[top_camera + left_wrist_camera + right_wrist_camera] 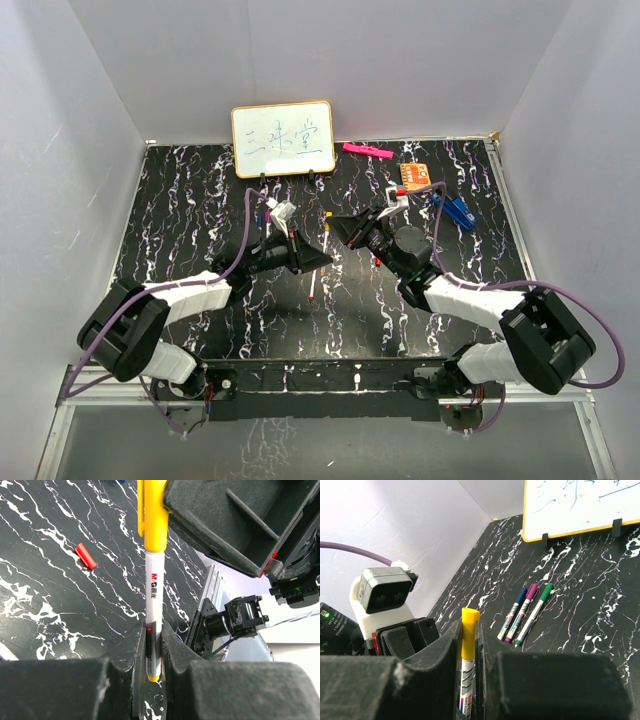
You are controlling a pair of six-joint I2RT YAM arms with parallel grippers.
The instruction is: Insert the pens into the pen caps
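A white pen (152,587) with a yellow cap (151,515) on its far end is held by both grippers at once. My left gripper (154,630) is shut on the pen's tail, near its yellow end. My right gripper (470,630) is shut on the same pen, and the yellow cap (469,630) sticks up between its fingers. In the top view the left gripper (318,258) and right gripper (340,228) meet above mid-table. A red cap (86,556) lies loose on the table. A white pen with a red tip (316,288) lies uncapped below the grippers.
Three capped pens, blue (512,612), purple (522,611) and green (535,612), lie side by side, left of the grippers in the top view (268,212). A whiteboard (283,140) stands at the back, with a pink bar (367,151), an orange item (418,176) and a blue clip (458,210) to its right.
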